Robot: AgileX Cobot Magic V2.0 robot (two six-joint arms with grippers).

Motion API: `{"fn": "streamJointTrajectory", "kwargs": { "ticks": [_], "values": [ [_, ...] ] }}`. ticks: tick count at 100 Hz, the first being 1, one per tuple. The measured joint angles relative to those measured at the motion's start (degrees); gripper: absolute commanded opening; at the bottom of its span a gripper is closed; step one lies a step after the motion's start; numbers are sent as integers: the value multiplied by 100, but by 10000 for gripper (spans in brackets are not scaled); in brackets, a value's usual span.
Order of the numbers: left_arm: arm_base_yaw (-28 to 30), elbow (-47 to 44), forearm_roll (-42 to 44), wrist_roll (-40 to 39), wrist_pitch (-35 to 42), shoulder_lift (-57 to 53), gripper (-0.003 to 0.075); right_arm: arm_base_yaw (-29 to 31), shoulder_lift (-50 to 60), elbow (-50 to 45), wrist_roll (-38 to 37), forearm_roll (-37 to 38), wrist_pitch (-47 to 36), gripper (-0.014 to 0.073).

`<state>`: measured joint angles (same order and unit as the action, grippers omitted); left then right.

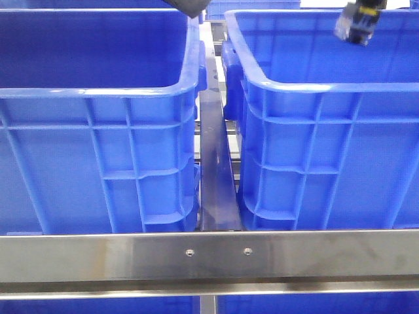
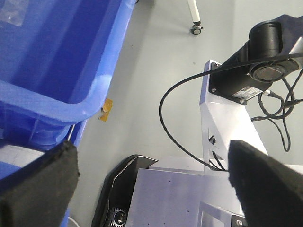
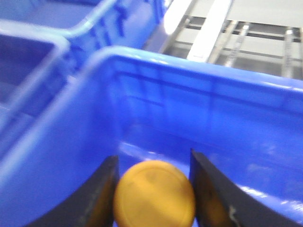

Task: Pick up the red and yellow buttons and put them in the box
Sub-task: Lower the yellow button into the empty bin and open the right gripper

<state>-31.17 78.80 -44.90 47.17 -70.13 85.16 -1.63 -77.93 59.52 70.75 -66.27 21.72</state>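
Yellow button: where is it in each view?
Front: not visible; only the right gripper shows, above the right crate.
Left wrist: not in it.
Right wrist: yellow button between the fingers, low centre, over the crate's inside.
Shared landmark: the blue crate rim.

The left pincer (image 2: 151,187) gapes wide over grey floor (image 2: 151,71), a blue crate's rim (image 2: 71,101) beside it, black cable (image 2: 163,113) looping near.

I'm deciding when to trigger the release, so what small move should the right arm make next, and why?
Probably open the right gripper. The yellow button sits between its fingers, and the wrist view looks into the blue crate, so the drop should land inside. Blur leaves the height unclear.
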Motion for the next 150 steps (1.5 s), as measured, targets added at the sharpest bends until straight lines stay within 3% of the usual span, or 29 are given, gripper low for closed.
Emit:
{"fn": "streamJointTrajectory", "kwargs": {
  "ticks": [16, 68, 150],
  "values": [
    [0, 0, 0, 0, 0, 0, 607, 0, -702, 388, 475, -11, -248, 287],
    [0, 0, 0, 0, 0, 0, 607, 0, -2806, 1688, 663, -34, -534, 287],
    [0, 0, 0, 0, -4, 0, 607, 0, -3181, 1863, 949, -57, -562, 290]
  ]
}}
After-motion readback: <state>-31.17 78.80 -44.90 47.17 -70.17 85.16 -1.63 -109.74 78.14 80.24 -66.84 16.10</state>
